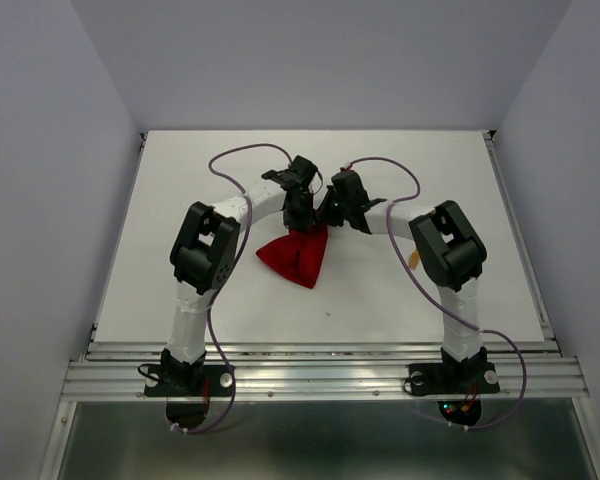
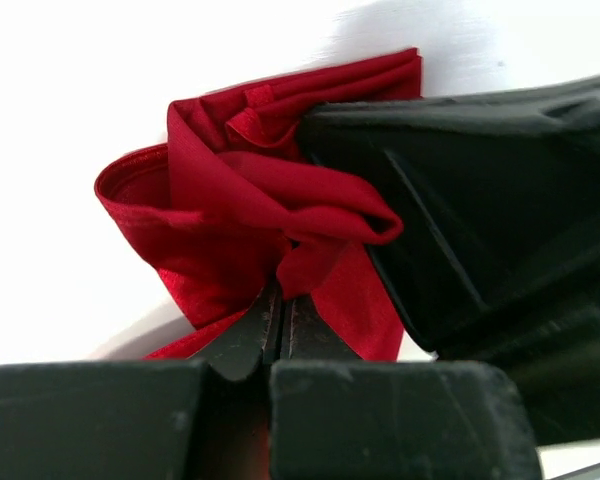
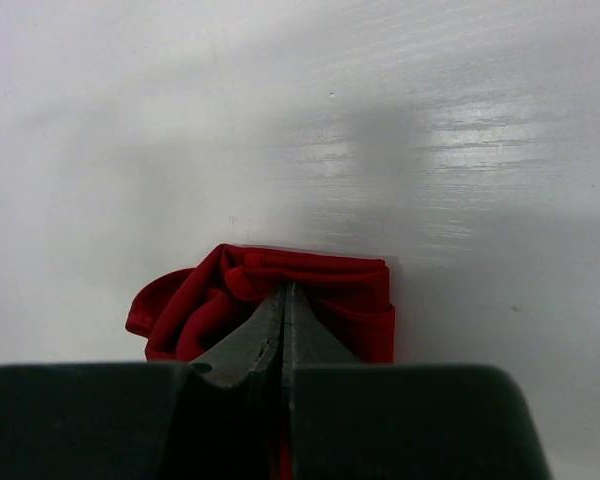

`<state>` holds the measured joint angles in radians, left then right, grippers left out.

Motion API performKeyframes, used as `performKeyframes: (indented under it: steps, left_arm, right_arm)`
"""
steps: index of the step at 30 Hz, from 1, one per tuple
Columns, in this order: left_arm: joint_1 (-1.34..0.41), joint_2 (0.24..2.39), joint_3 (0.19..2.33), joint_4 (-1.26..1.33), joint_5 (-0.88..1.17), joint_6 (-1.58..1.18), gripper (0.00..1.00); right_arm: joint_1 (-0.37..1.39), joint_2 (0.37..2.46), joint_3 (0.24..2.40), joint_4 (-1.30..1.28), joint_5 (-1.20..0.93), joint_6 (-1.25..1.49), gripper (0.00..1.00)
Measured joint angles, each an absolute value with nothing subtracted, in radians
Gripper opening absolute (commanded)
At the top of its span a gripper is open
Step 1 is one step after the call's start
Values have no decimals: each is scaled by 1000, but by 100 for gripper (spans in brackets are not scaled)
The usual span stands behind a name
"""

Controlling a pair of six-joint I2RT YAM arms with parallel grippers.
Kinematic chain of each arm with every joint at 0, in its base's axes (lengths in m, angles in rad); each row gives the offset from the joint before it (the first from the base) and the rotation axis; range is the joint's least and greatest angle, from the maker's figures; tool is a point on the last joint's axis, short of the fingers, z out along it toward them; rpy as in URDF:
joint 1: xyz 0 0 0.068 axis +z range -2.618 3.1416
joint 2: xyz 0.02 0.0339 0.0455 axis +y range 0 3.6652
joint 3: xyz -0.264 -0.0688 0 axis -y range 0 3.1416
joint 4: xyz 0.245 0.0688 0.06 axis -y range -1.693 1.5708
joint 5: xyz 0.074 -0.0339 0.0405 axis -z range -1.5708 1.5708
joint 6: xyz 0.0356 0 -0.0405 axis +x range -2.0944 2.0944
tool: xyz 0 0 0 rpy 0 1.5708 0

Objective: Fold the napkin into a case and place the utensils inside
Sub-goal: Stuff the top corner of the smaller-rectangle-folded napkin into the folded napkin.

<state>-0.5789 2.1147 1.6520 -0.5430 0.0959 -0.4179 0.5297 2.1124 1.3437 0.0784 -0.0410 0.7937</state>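
1. Your left gripper [image 2: 277, 318] was clenched on the napkin [image 1: 295, 257]. Its jaws were pinched together, and red cloth bunched out just past the tips.
2. Your right gripper [image 3: 283, 305] was clenched on the same napkin, jaws closed, with folds of cloth on both sides of the tips.
3. You had the two grippers just beside each other near the middle of the table [image 1: 400, 300], each arm reaching in from its own side. In the left wrist view, the right gripper's black body filled the right side and pressed against the cloth.
4. The napkin was crumpled into loose, overlapping folds, not spread flat.
5. From the top view, the napkin was narrow where the grippers held it. It fanned wider toward the near edge, lying between the two arms.
6. The pictures did not show you whether the wide end rested on the table or hung just above it.
7. You had an orange utensil [image 1: 413, 258] on the table to the right, just beside the right arm's elbow and apart from the napkin. The arm hid most of it, so you could not tell which piece it was.
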Motion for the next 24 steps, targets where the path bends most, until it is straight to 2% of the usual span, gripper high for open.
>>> performKeyframes:
  steps: [15, 24]
  left_arm:
    - [-571, 2146, 1669, -557, 73, -414, 0]
    - [-562, 2146, 1669, -557, 79, -381, 0]
  right_arm:
    - [530, 2074, 1312, 48, -35, 777, 1]
    - [530, 1929, 1153, 54, -52, 756, 1]
